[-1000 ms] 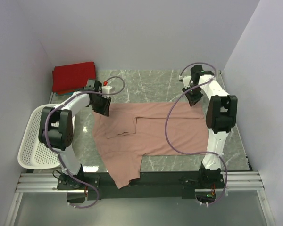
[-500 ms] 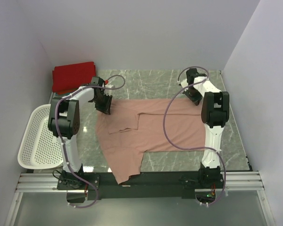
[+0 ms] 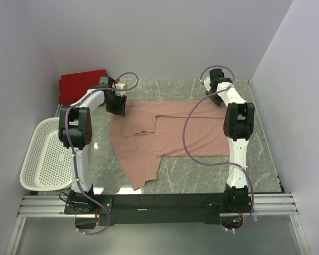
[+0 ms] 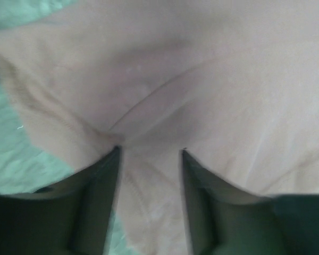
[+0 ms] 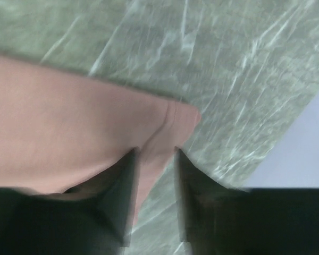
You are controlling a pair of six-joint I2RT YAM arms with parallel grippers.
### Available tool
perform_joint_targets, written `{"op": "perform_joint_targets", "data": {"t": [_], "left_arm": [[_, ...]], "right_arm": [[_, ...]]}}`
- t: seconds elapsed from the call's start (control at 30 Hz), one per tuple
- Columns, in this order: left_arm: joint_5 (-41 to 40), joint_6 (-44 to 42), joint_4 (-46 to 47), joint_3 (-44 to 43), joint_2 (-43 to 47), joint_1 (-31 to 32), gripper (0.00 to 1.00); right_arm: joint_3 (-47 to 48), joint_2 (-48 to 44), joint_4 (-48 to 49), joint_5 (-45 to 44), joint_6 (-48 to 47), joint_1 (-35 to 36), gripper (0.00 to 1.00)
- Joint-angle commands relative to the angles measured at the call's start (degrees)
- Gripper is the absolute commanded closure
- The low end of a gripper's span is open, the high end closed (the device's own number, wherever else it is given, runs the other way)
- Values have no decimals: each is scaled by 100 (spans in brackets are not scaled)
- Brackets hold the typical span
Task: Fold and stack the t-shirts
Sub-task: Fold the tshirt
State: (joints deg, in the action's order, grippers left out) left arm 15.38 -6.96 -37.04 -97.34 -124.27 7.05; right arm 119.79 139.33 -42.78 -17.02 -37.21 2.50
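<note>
a: left claw (image 4: 149, 151), how wide?
b: partly open, dark fingers (image 4: 95, 202) astride a soft crease of the dusty-pink t-shirt (image 3: 175, 133), not pinching it. right claw (image 5: 155, 151) likewise, narrower, over a rounded hemmed corner.
a: and the cloth?
b: spread flat and matte on the veined grey-green bench (image 3: 202, 175), one flap pointing at the near edge. at the far left, a folded red t-shirt (image 3: 82, 85).

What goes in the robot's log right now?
dusty-pink t-shirt: laid out | left gripper: open at its far-left edge | right gripper: open at its far-right corner | red t-shirt: folded aside
</note>
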Motion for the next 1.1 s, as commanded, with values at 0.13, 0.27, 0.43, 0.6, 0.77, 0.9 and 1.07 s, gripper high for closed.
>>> {"op": "perform_joint_targets", "data": {"t": [0.13, 0.27, 0.43, 0.6, 0.77, 0.9, 1.07], "left_arm": [[852, -877, 705, 1152, 2850, -72, 19], [1099, -807, 1442, 2147, 4338, -81, 1], [1604, -856, 1474, 2949, 5457, -72, 1], [2197, -2237, -661, 2957, 5360, -63, 5], [2181, -2556, -726, 3888, 5887, -20, 10], [1838, -2670, -638, 4380, 6160, 218, 12], [1653, -2679, -489, 4548, 6099, 350, 12]], "right_arm": [[-1173, -2783, -792, 1612, -295, -4, 29], [-2151, -4060, -1432, 2500, -725, 5, 16], [-3721, -5360, -2040, 2976, -1876, 5, 17], [-5542, -6074, -1612, 2274, -2912, -48, 32], [-6713, -6216, -873, 1966, -3450, -450, 51], [-6688, -5734, -705, 1877, -3495, -645, 55], [-6565, -5346, -511, 1868, -3495, -734, 55]]}}
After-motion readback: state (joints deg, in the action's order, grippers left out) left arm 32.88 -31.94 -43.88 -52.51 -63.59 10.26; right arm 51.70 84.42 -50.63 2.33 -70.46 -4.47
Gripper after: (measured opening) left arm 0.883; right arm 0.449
